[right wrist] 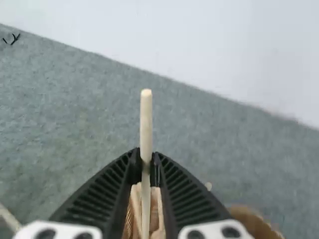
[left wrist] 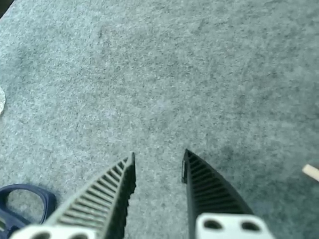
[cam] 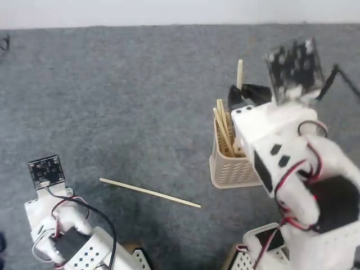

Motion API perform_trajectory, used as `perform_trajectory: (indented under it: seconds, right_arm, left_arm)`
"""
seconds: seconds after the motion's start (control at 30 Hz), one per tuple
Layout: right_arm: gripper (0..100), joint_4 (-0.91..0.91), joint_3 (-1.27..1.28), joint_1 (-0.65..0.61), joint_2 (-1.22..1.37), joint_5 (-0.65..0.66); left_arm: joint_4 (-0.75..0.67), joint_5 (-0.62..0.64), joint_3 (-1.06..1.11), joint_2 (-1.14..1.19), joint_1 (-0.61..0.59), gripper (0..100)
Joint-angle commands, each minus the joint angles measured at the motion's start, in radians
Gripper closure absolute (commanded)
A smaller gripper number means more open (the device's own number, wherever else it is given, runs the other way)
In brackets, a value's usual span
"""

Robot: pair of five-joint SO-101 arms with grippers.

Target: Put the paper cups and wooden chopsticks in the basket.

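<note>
A wooden chopstick (right wrist: pixel 145 119) stands upright in my right gripper (right wrist: pixel 145 158), which is shut on it. In the high view that gripper (cam: pixel 241 91) hangs over the beige basket (cam: pixel 225 169), with the held chopstick (cam: pixel 240 72) rising above it. Several more chopsticks (cam: pixel 224 128) lean inside the basket. One long chopstick (cam: pixel 149 193) lies flat on the grey carpet, left of the basket. My left gripper (left wrist: pixel 158 162) is open and holds nothing, low over bare carpet; a chopstick tip (left wrist: pixel 311 172) shows off to one side.
The left arm (cam: pixel 62 225) sits at the front left corner. A dark blue object (left wrist: pixel 20 201) lies on the carpet close to the left gripper. Grey carpet (cam: pixel 124 101) covers the whole table, with a pale wall along its far edge.
</note>
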Motion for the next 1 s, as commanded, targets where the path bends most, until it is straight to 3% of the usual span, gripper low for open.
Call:
perform_trajectory:
  seconds: [0.0,0.13,0.33,0.47,0.53,0.77,0.97]
  right_arm:
    - [99.1,-0.217,0.324,0.008,-0.174,0.055]
    - [99.1,-0.306,0.519,0.012,-0.318,0.06]
    - [97.2,-0.306,0.554,0.013,-0.378,0.054]
    - [76.1,-0.282,0.554,0.015,-0.38,0.032]
    - [70.5,-0.28,0.554,0.015,-0.38,0.012]
    - [76.6,-0.315,0.516,-0.008,-0.377,0.011]
    - [76.8,-0.176,0.239,-0.242,-0.162,0.152]
  left_arm:
    - [0.003,-0.008,-0.008,-0.018,0.003,86]
    - [0.003,-0.008,-0.008,-0.018,0.003,86]
    - [0.003,-0.008,-0.008,-0.018,0.003,86]
    - [0.003,-0.008,-0.008,-0.018,0.003,86]
    - [0.003,-0.008,-0.008,-0.018,0.003,86]
    - [0.003,-0.008,-0.008,-0.018,0.003,86]
    - [0.003,-0.008,-0.008,-0.018,0.003,86]
